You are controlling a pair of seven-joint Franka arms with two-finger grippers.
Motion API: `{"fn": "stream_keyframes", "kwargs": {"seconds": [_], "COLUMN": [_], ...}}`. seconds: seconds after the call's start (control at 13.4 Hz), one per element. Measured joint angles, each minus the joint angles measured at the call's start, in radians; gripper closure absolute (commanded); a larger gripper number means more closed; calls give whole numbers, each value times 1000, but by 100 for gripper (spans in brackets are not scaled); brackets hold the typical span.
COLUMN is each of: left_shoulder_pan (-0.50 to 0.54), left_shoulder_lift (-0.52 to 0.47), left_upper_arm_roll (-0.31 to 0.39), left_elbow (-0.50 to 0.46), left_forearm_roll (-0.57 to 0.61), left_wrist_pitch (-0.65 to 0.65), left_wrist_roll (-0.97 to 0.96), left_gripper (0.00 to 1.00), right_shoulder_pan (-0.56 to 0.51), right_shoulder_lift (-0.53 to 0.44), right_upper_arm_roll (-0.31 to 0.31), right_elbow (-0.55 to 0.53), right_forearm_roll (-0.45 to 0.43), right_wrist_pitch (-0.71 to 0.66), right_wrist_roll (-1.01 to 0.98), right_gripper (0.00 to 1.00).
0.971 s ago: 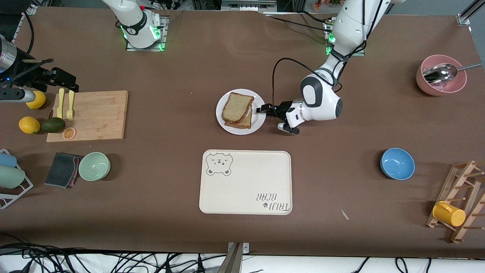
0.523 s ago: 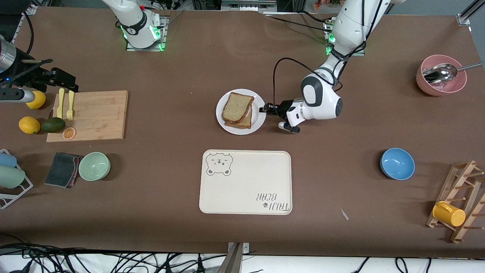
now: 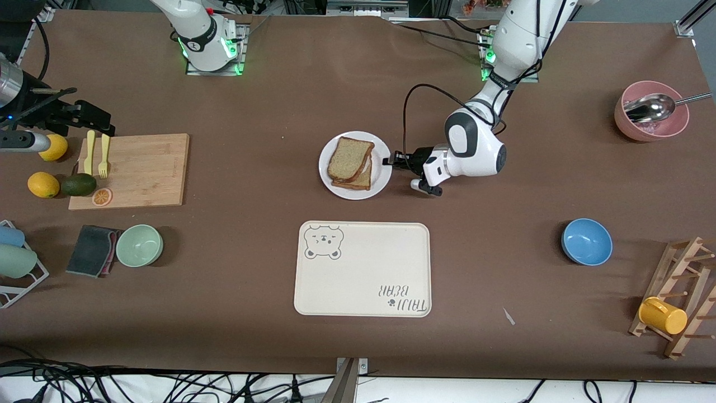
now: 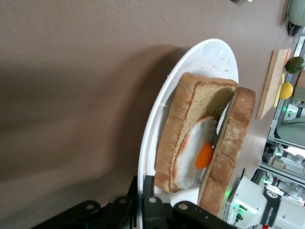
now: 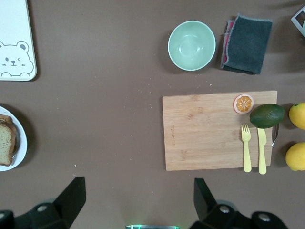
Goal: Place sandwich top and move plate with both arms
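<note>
The white plate [image 3: 326,174] sits mid-table with the sandwich on it. The sandwich top [image 3: 349,157], a speckled brown slice, lies skewed over the lower slice. In the left wrist view the sandwich top [image 4: 232,140] leans over the egg-bearing slice [image 4: 190,114] on the plate [image 4: 209,57]. My left gripper [image 3: 387,161] is shut on the plate's rim at the side toward the left arm's end, one finger above the rim and one below [image 4: 147,186]. My right gripper [image 5: 138,195] hangs open and empty high over the table near its base, and the plate's edge [image 5: 21,143] shows in its view.
The cream bear-print tray [image 3: 363,268] lies nearer the camera than the plate. A cutting board [image 3: 134,168] with fork, knife and fruit and a green bowl [image 3: 139,245] sit toward the right arm's end. A blue bowl [image 3: 587,241], pink bowl [image 3: 651,115] and mug rack [image 3: 677,302] sit toward the left arm's end.
My left gripper's fingers have closed onto the plate's rim. The plate and sandwich stay where they were, and the right arm has not moved.
</note>
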Motion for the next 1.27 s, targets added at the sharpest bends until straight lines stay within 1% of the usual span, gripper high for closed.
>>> {"fn": "stream_keyframes", "kwargs": {"seconds": [0.67,0.9,1.27], "left_shoulder_pan": [0,0,2], "left_shoulder_lift": [1,0,0], "left_upper_arm_roll": [1,5,64], "left_elbow": [-2,3,13], "left_forearm_roll": [-28,-29,-47], "left_wrist_pitch": [-9,-13,-74], "left_wrist_roll": [4,36,70], "left_gripper": [100,100,100], "right_shoulder_pan": [-1,-1,-1], "right_shoulder_lift": [0,0,0], "right_upper_arm_roll": [-7,-7,-6], "right_elbow": [0,0,0], "right_forearm_roll": [0,0,0], "right_wrist_pitch": [0,0,0], "right_wrist_roll": [0,0,0], "right_gripper": [0,0,0]}}
